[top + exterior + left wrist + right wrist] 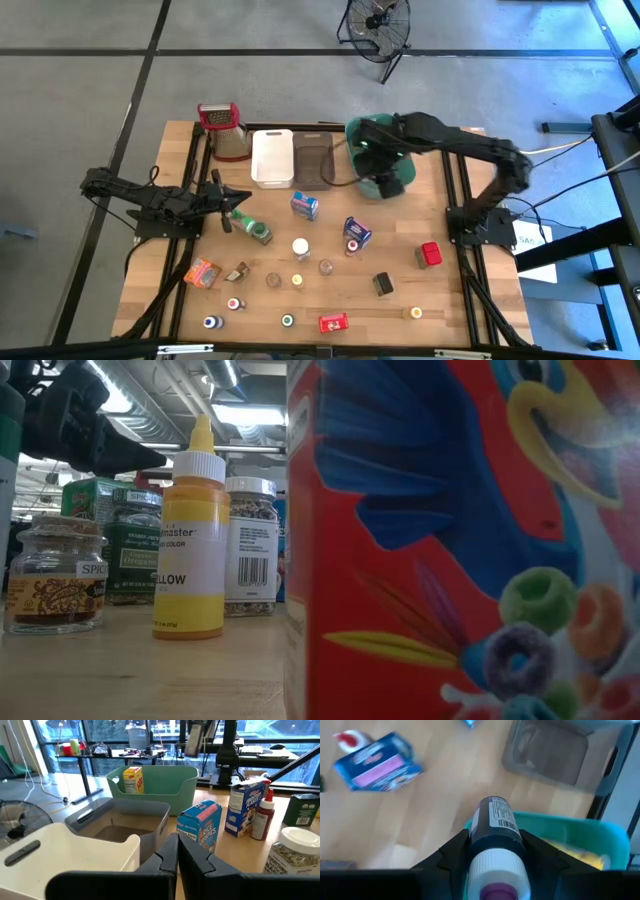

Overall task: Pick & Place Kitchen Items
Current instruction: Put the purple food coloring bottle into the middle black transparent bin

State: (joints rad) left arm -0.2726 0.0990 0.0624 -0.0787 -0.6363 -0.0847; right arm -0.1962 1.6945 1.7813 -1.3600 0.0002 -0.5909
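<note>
While my right pincer (pixel 492 865) hangs over the near rim of the teal bin (pixel 352 130), it pinches a dark bottle (pixel 492 827) with a white cap between its two fingers; the right wrist view shows the label's barcode facing up and a yellow packet (pixel 575 851) lying inside the bin below. I see the brown bin (pixel 314 160) just beside the teal one, and the white bin (pixel 271 157) next to that, with the steel grater (pixel 226 130) at the surface's far left corner. My left pincer (pixel 176 865) sits at the left side of the surface with its fingers pressed together, holding nothing, pointed toward the bins. Most kitchen items are spread over the surface's middle and near half: a blue rice cereal box (pixel 305 206), a second blue box (pixel 356 233), a red packet (pixel 430 254), a red box (pixel 333 323), an orange packet (pixel 203 272), and several small capped jars. From the low view, a yellow bottle (pixel 190 540) stands upright.
</note>
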